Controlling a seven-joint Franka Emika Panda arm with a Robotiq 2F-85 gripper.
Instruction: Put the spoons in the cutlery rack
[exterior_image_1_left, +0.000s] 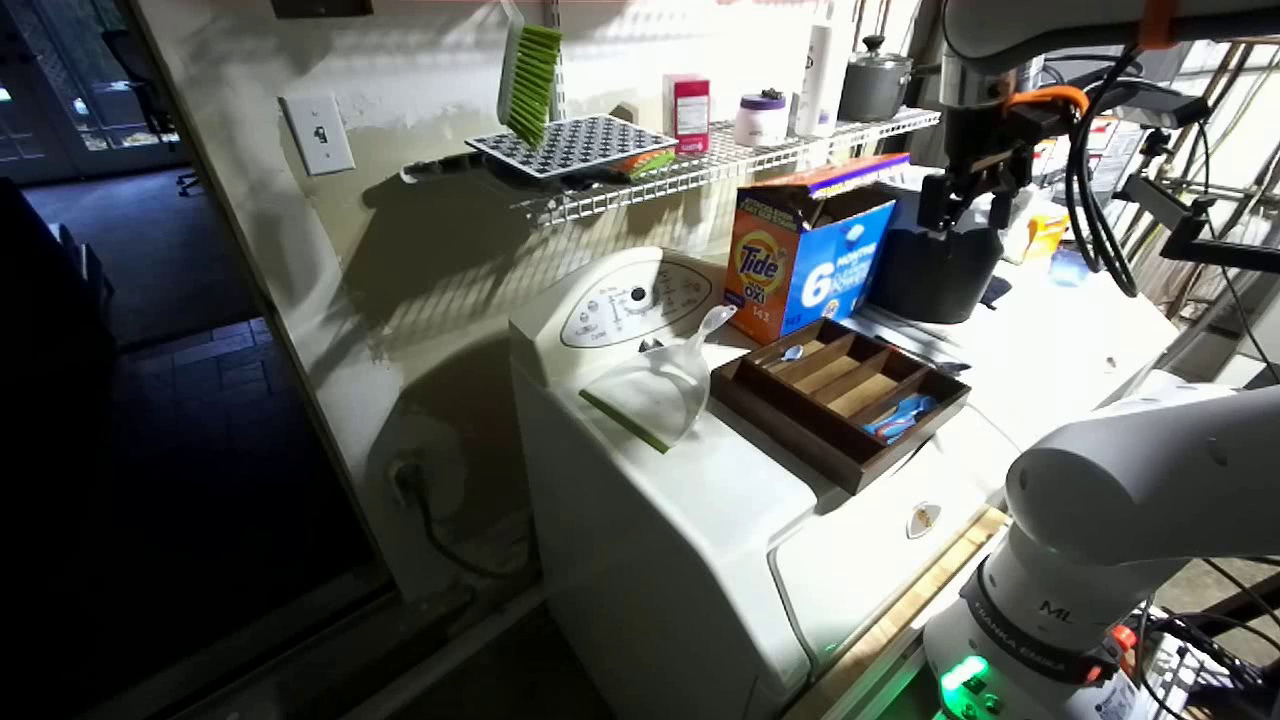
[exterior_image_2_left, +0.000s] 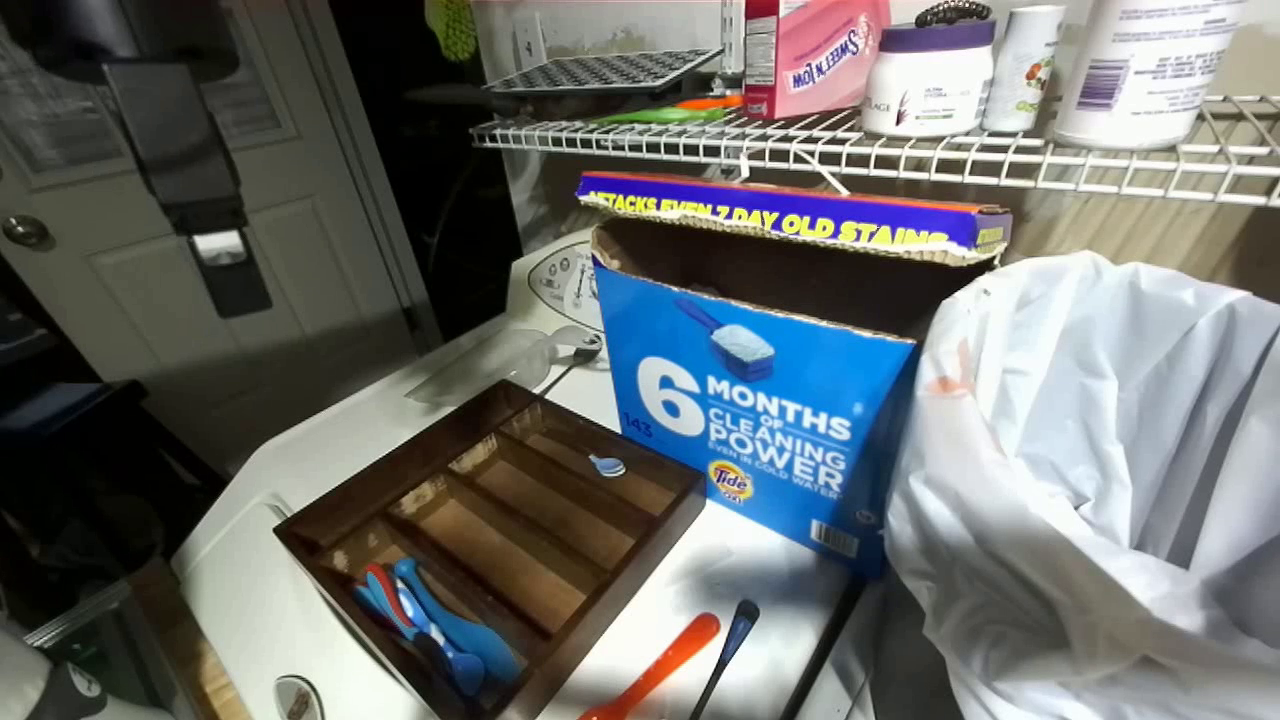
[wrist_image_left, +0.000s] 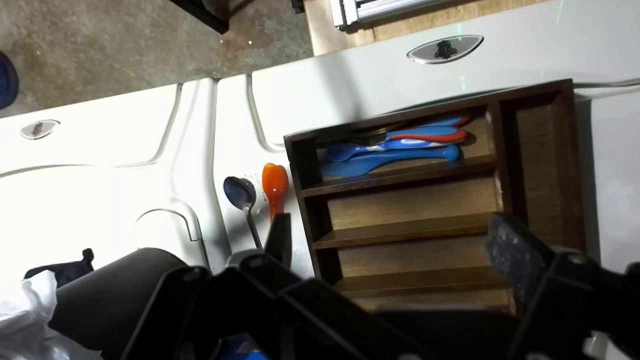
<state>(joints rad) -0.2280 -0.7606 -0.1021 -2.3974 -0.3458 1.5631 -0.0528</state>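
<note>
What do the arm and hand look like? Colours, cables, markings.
White, rounded arm; black band lettered FRANKA EMIKA, ML above it, green lights below, an orange strap higher up. Hand: black, two-fingered, a speckled grey pad showing in the wrist view. Black cables loop beside it.

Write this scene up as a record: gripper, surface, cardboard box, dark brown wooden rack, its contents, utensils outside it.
Gripper: black gripper, open, holding nothing
Surface: top of a glossy white appliance
Box: open blue-and-orange cardboard Tide box, beside the rack
Rack: dark brown wooden cutlery rack, divided into compartments
Contents: small pale-blue spoon in the compartment nearest the box; blue-and-red plastic-handled cutlery at the opposite end
Outside: orange plastic utensil, apparently a spoon, and dark-handled metal spoon, both beside the rack
</note>
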